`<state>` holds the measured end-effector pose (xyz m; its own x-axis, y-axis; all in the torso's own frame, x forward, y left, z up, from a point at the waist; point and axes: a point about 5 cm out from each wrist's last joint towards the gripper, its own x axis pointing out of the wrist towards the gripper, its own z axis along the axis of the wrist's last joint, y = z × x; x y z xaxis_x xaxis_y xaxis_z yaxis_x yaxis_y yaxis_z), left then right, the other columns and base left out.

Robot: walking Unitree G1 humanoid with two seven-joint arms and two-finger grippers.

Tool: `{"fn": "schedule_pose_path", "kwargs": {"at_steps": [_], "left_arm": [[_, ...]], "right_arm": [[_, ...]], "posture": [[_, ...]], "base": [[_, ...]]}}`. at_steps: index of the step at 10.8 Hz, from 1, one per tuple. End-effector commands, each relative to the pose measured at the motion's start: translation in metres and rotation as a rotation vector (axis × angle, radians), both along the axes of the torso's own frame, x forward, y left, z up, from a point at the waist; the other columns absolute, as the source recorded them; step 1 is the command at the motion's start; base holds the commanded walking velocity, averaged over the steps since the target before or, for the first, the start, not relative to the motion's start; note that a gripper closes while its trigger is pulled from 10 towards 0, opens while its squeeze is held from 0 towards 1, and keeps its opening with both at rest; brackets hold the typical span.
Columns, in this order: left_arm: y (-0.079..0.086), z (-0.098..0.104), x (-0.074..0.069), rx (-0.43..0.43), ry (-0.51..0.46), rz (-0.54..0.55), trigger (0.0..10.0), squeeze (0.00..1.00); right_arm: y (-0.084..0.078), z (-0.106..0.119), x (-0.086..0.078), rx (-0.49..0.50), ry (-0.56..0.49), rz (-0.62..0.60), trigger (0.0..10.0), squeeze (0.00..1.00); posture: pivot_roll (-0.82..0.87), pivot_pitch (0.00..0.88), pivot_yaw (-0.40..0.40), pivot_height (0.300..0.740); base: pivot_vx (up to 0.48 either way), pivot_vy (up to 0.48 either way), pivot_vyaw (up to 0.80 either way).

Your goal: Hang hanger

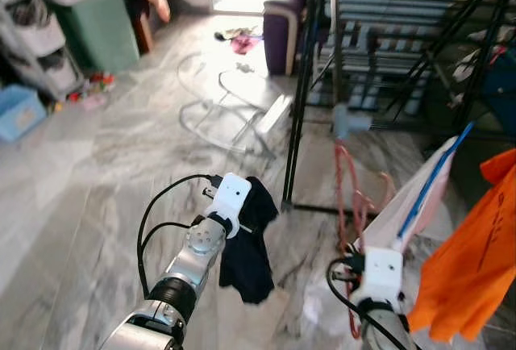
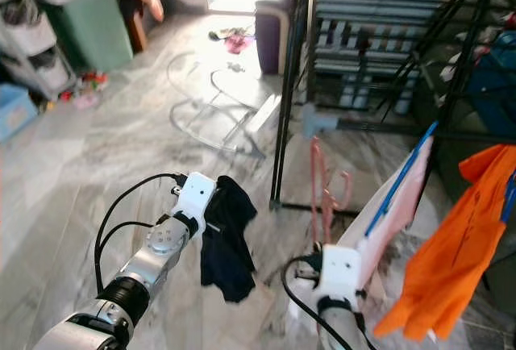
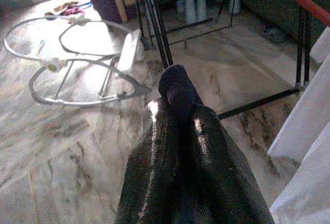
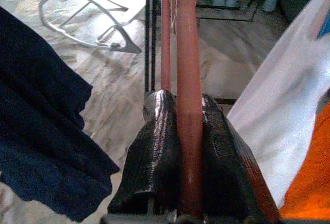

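2 grippers are each clamped on something beside the black drying rack [image 1: 302,84]. The right gripper [image 4: 180,105] pinches the red hanger [image 4: 188,79] between its fingers; the hanger's long axis runs straight out along the fingers, away from the wrist, toward the rack's upright pole, and in the left eye view it stands roughly upright just right of that pole. The left gripper [image 3: 178,97] is pressed together on a dark navy cloth [image 1: 248,241], which droops left of the rack's foot. White and orange garments [image 1: 468,269] hang right of the rack. Grey marble floor [image 1: 97,197] spreads left of the rack.
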<state>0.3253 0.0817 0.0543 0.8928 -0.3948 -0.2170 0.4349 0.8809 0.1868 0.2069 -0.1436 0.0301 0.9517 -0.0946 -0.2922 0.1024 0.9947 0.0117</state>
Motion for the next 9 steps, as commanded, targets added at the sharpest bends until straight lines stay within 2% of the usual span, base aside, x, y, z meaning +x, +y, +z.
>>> {"fn": "schedule_pose_path", "kwargs": {"at_steps": [1,3,6,9], "left_arm": [[-0.001,0.009,0.006,-0.001,-0.04,0.011,10.0,0.0],[-0.003,0.019,0.012,-0.026,-0.059,0.021,10.0,0.0],[-0.005,0.018,0.011,-0.022,-0.063,0.01,10.0,0.0],[-0.011,0.028,0.014,-0.052,-0.083,-0.005,10.0,0.0]], "right_arm": [[0.002,-0.001,-0.002,0.005,0.01,0.008,10.0,0.0],[-0.002,0.0,-0.003,0.0,0.002,0.004,10.0,0.0],[-0.006,0.003,-0.002,-0.014,-0.013,-0.009,10.0,0.0],[-0.003,0.003,-0.002,-0.011,-0.008,-0.005,10.0,0.0]], "posture": [[-0.06,0.0,-0.009,0.74],[-0.06,0.0,-0.011,0.74],[-0.06,0.0,-0.009,0.74],[-0.06,0.001,-0.007,0.74]], "base": [[-0.262,0.0,0.0],[-0.266,0.0,0.0],[-0.264,0.0,0.0],[-0.26,0.0,0.0]]}}
